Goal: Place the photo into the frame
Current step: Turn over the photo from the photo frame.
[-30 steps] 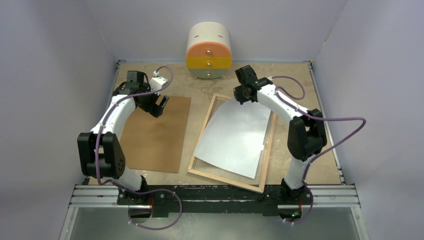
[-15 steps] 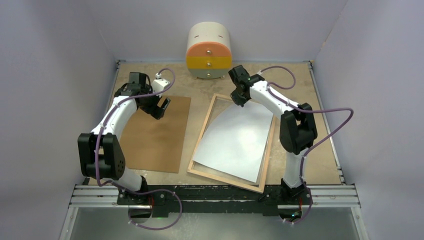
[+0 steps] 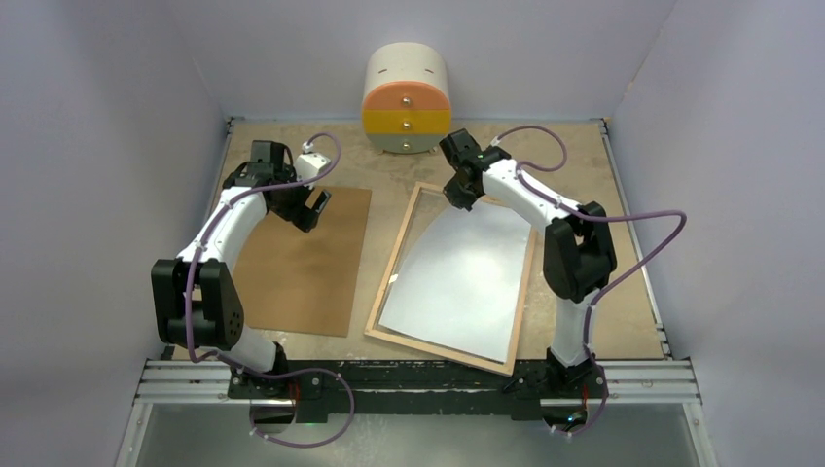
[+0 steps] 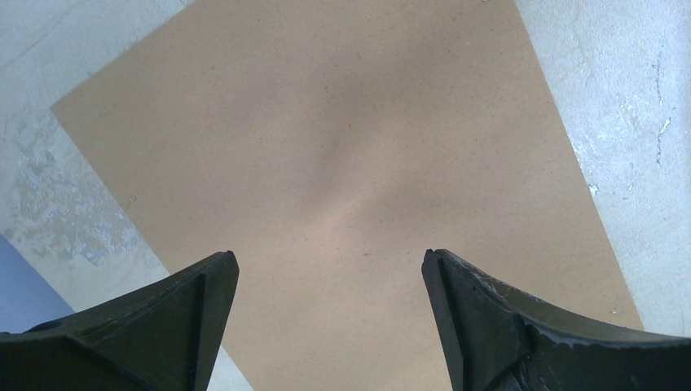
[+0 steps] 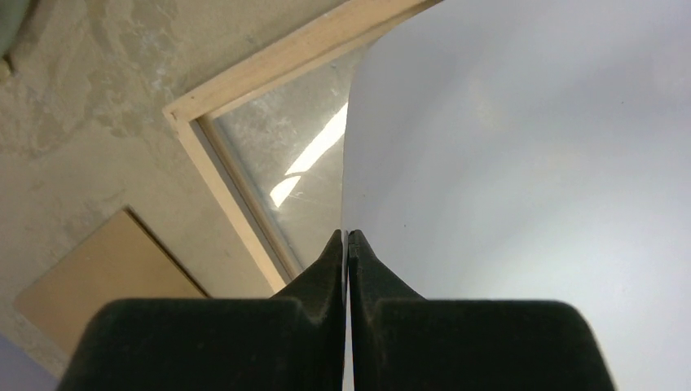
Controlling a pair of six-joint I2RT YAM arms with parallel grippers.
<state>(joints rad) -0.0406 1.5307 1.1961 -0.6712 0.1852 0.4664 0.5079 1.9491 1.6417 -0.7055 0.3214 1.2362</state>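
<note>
Frame [image 3: 394, 261] lies flat on the right half of the bench [image 3: 603, 195], slightly skewed. It has a thin light-wood rim, back side up, and a clear glass [image 5: 285, 163] pane that catches a bright glare streak. Photo [image 3: 457, 277] sits inside the rim, a pale white-grey sheet, smooth and faintly glossy, with its blank side up. It covers most of the pane and leaves a wedge of bare glass along the frame's left rim, toward the far edge.

Right gripper [image 3: 459, 197] is at the photo's far-left corner. In the wrist view its black fingers are pressed together, pinching the sheet's edge [image 5: 348, 236], and that corner curves up a little off the glass.

Left gripper [image 3: 313, 209] hangs over the far part of the brown board [image 3: 302, 263], fingers spread wide [image 4: 330, 265] and holding nothing. The board is a matte, fibrous flat rectangle on the left half of the bench.

A rounded drawer unit [image 3: 406, 97] stands at the middle of the far edge, cream shell with orange, yellow and grey-green drawer fronts.

Compared with a second ago, the photo was bowed, with curved edges, and reached onto the right rim. Now it is still bowed, but inside the rim. The right gripper has come down a little and turned. The left arm and board are unchanged.
</note>
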